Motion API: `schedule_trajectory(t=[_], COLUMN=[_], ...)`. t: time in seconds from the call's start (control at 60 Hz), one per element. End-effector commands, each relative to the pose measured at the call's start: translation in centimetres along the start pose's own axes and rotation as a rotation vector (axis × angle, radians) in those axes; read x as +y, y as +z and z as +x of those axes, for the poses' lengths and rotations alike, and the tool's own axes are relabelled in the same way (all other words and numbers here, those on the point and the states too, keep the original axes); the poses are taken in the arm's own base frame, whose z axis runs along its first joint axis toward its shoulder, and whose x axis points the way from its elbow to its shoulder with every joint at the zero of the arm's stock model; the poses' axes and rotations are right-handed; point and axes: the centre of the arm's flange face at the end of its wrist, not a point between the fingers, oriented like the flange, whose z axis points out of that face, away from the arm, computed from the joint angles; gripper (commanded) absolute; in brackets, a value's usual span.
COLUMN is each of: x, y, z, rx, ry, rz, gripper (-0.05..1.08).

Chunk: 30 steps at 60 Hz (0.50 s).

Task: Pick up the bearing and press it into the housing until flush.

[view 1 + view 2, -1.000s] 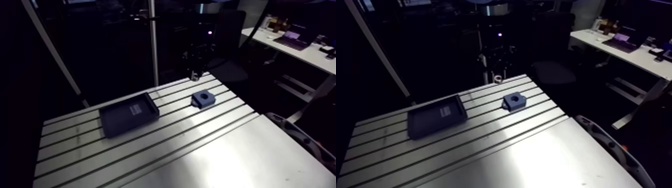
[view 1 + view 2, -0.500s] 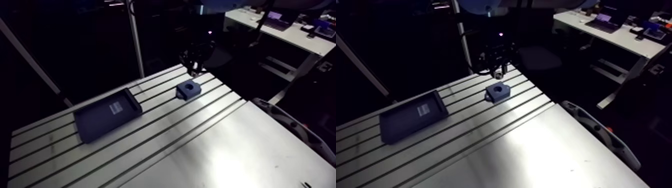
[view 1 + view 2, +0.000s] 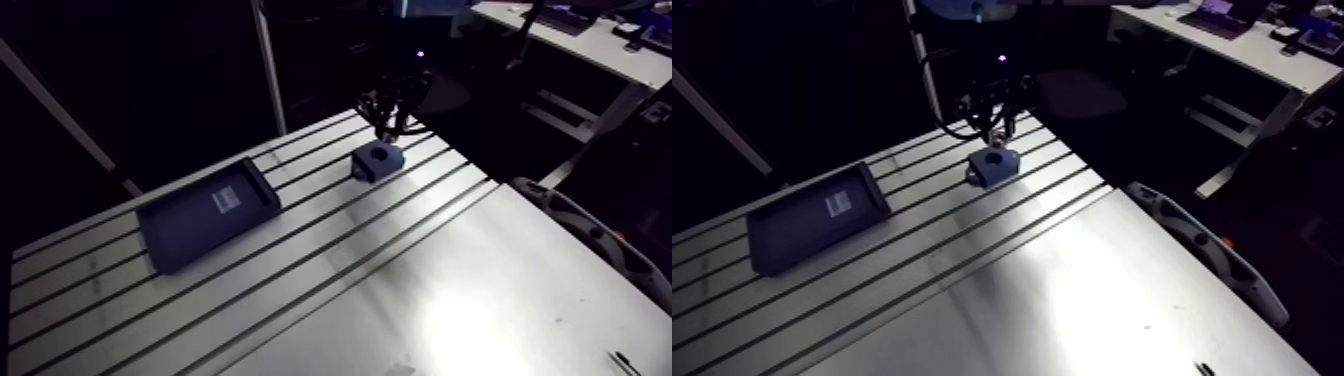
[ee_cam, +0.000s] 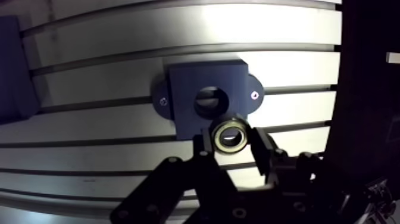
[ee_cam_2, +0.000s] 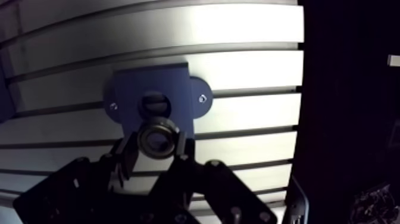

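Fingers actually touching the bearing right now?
Touching. In the wrist view the gripper has the bearing pinched between its fingers, one against each side, no gap.

The slotted aluminium table (image 3: 300,290) carries a bright glare toward 5 o'clock; darkness lies beyond it toward 11 o'clock.

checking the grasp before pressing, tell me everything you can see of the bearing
The bearing is a small metal ring, silvery outside, brassy inside, with an open centre. It is clamped between the two fingers of the gripper, face toward the camera, beside the empty round bore of the dark blue housing, not yet seated.
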Motion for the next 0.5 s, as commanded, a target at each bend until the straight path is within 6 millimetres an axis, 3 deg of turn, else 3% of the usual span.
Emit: schedule_trajectory(t=[0.017, 0.5], x=[0.0, -1.3], y=[1.6, 2.4], z=[0.6, 1.2], rx=[-0.006, -0.013], ry=[0.009, -0.011], rz=[0.003, 0.006], gripper=[0.67, 0.67])
